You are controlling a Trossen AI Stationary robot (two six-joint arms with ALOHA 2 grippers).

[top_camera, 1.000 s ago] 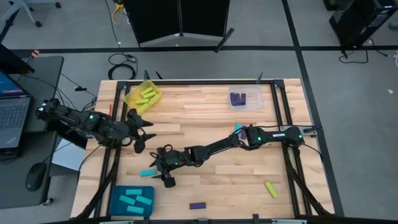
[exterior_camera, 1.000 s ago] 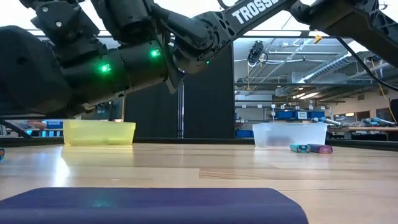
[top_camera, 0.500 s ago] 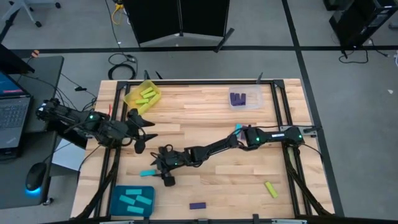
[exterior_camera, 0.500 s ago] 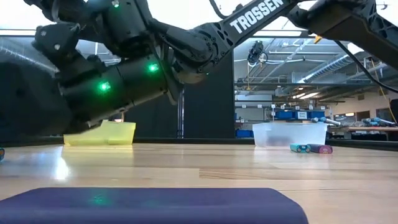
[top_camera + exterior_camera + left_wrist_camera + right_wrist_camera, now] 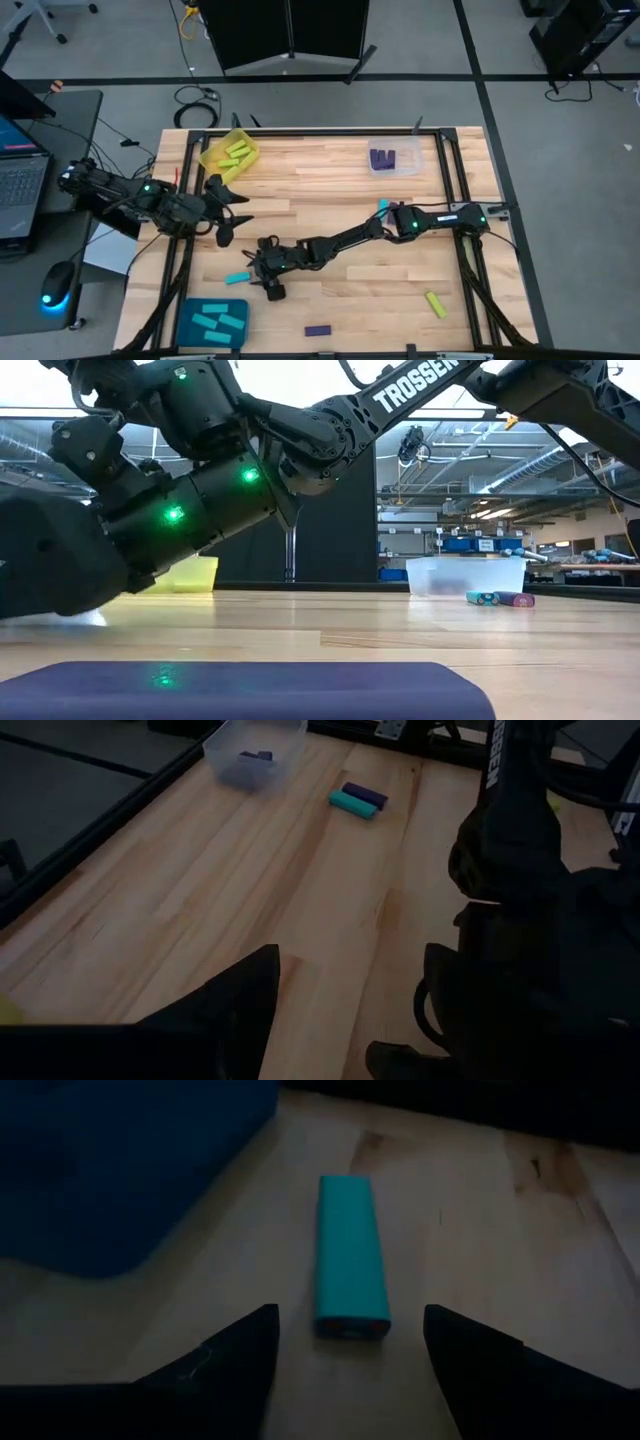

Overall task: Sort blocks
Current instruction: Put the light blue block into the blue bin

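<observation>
Low over the tabletop's front-left, right gripper (image 5: 345, 1342) stood apart, straddling 1 cyan block (image 5: 350, 1266); off-centre closing could skid it. Left gripper (image 5: 228, 212) waited, apart.

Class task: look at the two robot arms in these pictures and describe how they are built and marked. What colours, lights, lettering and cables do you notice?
Both arms are dark, jointed tubes. The left gripper and right gripper each end in two dark, tapered fingers. Small green lights glow on the arms. White lettering reading TROSSEN runs along one link, and a thin black cable trails beside it.
</observation>
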